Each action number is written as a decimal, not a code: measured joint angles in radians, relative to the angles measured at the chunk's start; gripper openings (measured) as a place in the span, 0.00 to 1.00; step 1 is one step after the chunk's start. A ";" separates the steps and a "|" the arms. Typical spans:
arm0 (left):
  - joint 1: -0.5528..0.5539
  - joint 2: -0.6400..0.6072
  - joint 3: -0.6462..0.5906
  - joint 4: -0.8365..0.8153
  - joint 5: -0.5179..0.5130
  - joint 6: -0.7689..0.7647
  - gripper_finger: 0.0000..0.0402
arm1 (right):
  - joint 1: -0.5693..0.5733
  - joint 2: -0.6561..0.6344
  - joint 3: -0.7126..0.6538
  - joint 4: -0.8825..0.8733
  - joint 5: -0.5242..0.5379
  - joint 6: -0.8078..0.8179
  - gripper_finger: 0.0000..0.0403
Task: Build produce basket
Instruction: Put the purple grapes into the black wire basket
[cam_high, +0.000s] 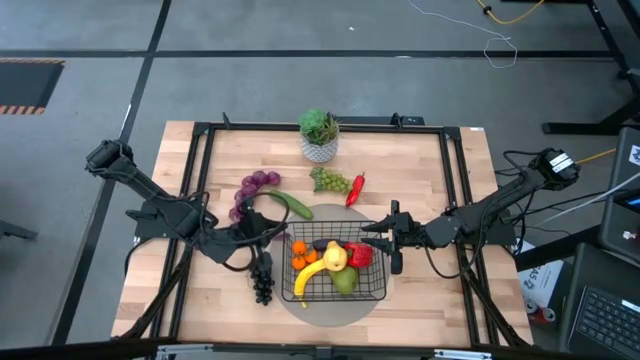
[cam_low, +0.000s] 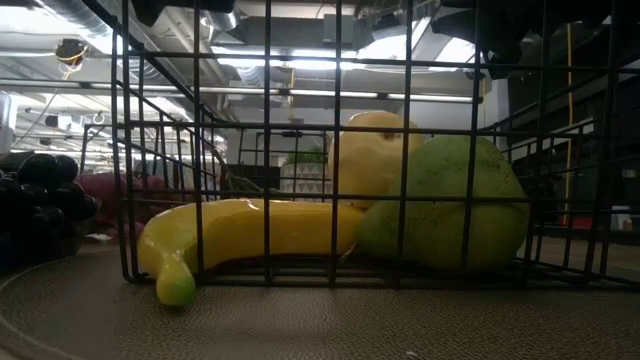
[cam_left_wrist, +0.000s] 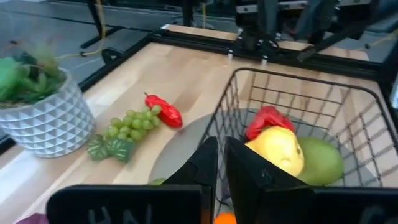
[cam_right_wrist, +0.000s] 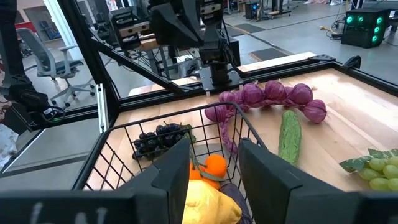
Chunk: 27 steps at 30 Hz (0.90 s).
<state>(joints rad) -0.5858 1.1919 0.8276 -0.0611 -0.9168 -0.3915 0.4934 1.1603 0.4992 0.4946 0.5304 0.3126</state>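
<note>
The basket (cam_high: 335, 272) sits low in the centre of the high view on the worktop (cam_high: 420, 170), holding a banana (cam_high: 310, 277), a pear (cam_high: 345, 281), a red pepper (cam_high: 359, 254) and an orange (cam_high: 299, 248). The left pincer (cam_high: 272, 228) is at the basket's upper-left corner, its fingers nearly together with nothing between them. The right pincer (cam_high: 393, 240) is at the right rim, partly open across it. Black grapes (cam_high: 263, 283) lie just left of the basket.
</note>
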 joint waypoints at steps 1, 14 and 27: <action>0.000 0.000 0.000 0.000 0.012 0.006 0.06 | 0.000 0.000 0.000 0.000 0.000 0.000 0.34; -0.006 0.000 0.000 -0.003 -0.043 0.105 0.09 | 0.000 0.000 0.000 0.000 0.000 0.000 0.34; -0.006 -0.035 0.001 -0.341 -0.057 -0.155 0.26 | 0.000 0.000 0.000 0.000 0.000 0.000 0.34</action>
<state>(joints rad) -0.5915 1.1571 0.8286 -0.4019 -0.9740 -0.5470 0.4936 1.1603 0.4992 0.4946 0.5304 0.3130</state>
